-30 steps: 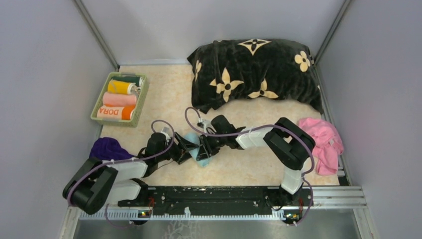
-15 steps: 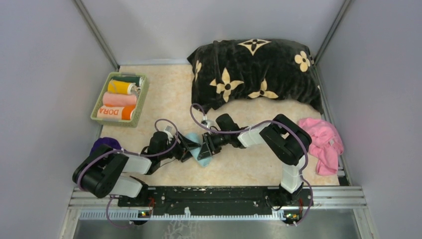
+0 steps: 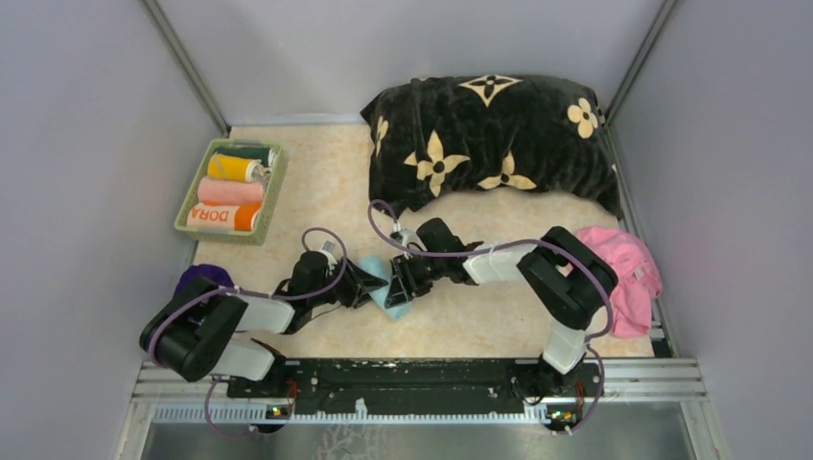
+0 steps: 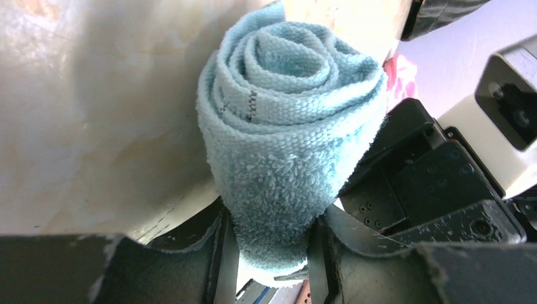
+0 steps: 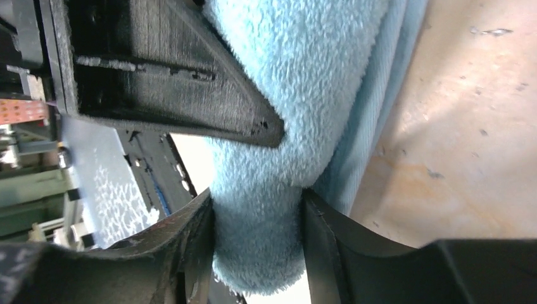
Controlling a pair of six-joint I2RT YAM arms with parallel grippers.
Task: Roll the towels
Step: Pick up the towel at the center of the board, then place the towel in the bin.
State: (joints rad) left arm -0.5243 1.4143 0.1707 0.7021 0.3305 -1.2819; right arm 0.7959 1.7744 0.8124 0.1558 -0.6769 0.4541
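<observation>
Near the front edge of the bench point(image 3: 460, 331), left of its middle, the light blue towel point(image 4: 285, 145) is wound into a tight roll, its spiral end plain in the left wrist view. The left gripper point(image 4: 269, 253) pinches the roll from the left, one finger pressed into the terry on each flank. The right gripper point(image 5: 256, 234) comes in from the right and nips the same roll, its fingers sunk into the pile. A purple towel point(image 3: 199, 280) lies crumpled by the near left corner, partly behind the left arm, and a pink towel point(image 3: 628, 268) is heaped against the right edge. Farther back along the left edge, a green basket point(image 3: 273, 196) holds rolled towels point(image 3: 230, 191) side by side, the nearest one orange and marked "DORA". A black cushion point(image 3: 489, 144) with beige flowers lies along the far edge.
</observation>
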